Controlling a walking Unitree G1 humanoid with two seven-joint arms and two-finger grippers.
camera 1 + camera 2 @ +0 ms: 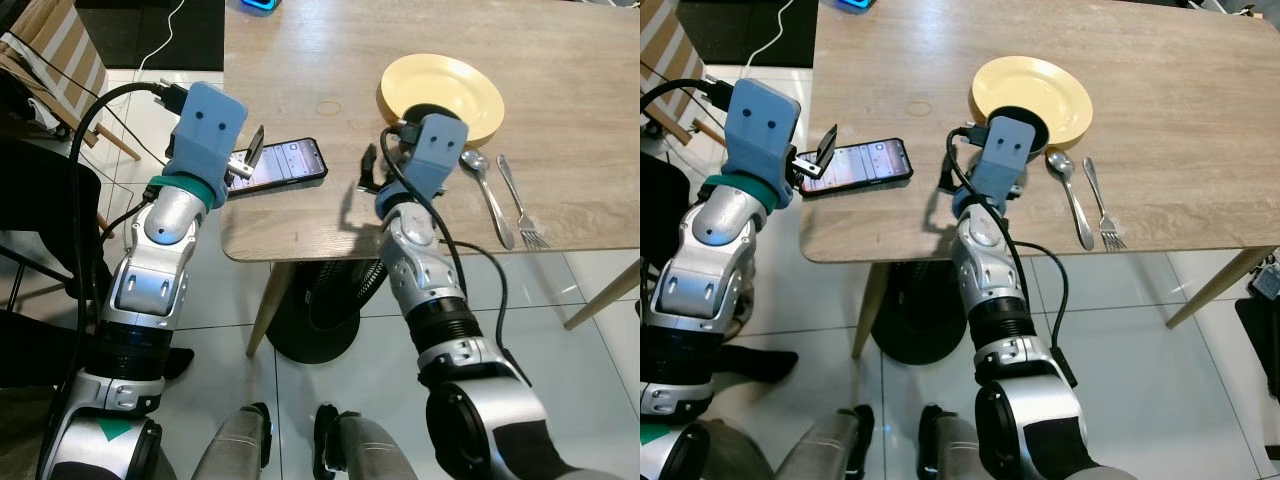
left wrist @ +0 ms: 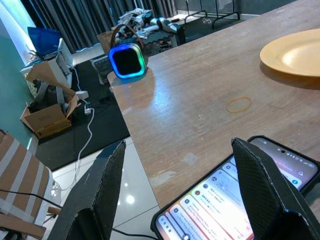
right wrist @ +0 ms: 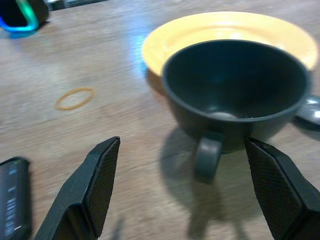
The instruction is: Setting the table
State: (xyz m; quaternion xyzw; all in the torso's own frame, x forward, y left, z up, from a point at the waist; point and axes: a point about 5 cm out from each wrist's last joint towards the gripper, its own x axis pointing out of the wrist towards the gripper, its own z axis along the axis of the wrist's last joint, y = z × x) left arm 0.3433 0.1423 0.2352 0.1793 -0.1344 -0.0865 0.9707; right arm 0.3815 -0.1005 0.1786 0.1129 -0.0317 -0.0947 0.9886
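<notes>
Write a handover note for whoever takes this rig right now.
Left end effector: open, hovering over the phone at the table's left edge.
Right end effector: open, facing the dark cup, holding nothing.
Done: yellow plate set, spoon and fork laid to its right.
Left: the cup stands against the plate's near edge, handle toward the end effector; probably place it next.

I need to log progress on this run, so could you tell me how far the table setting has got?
Done: the yellow plate is on the table, with the spoon and fork side by side to its right.
In hand: the right gripper is open just short of the dark cup, which stands beside the plate.
Left: the phone at the left gripper lies on the table.
</notes>
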